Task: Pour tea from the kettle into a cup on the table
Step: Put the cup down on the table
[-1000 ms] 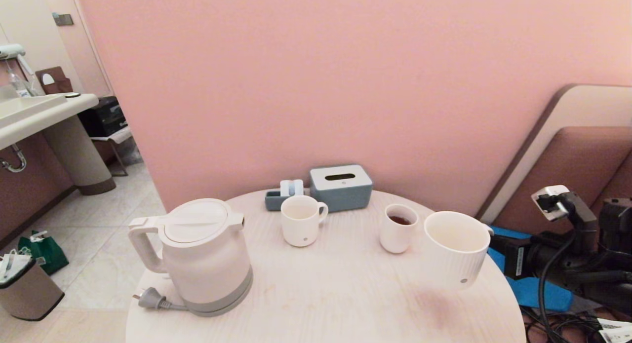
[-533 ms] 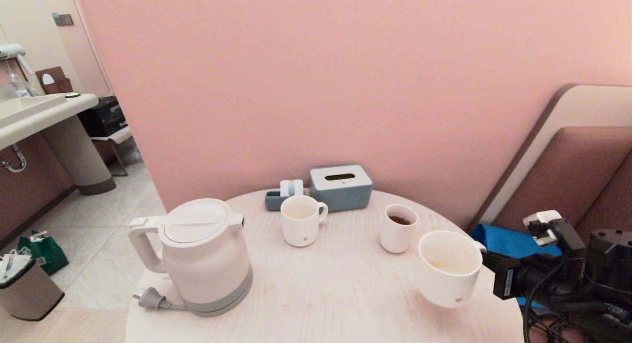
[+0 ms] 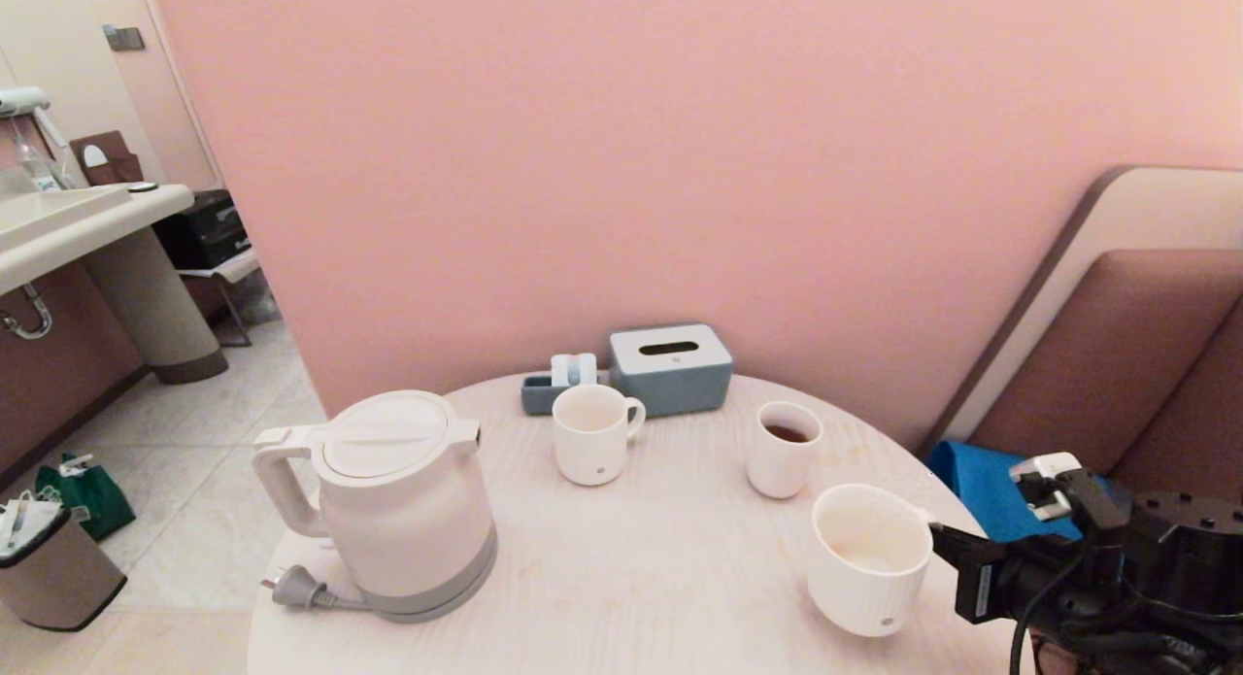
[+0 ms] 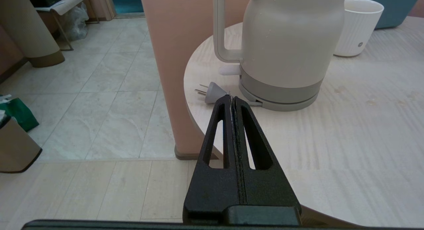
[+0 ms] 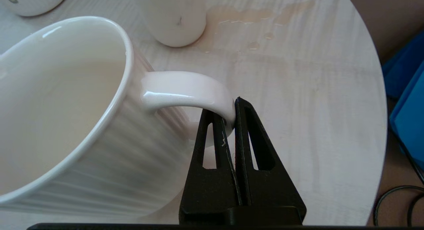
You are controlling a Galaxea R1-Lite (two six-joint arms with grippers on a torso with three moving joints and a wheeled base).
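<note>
Cup (image 3: 866, 561) is held by its handle (image 5: 185, 91) in the clenched right gripper (image 5: 231, 115), low over the table (image 3: 631, 578) near its right edge — seemingly for setting down. Kettle (image 3: 393, 505) stands untouched; left gripper (image 4: 232, 101) is pressed closed, empty.

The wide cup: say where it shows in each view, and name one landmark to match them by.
Head view: the cup stands low at right, near the table's edge, its handle pinched by the right gripper.
Left wrist view: not in it; the mug behind the kettle is the narrower one.
Right wrist view: the cup fills the left half, handle between the shut fingers.
Shared landmark: the table.
</note>
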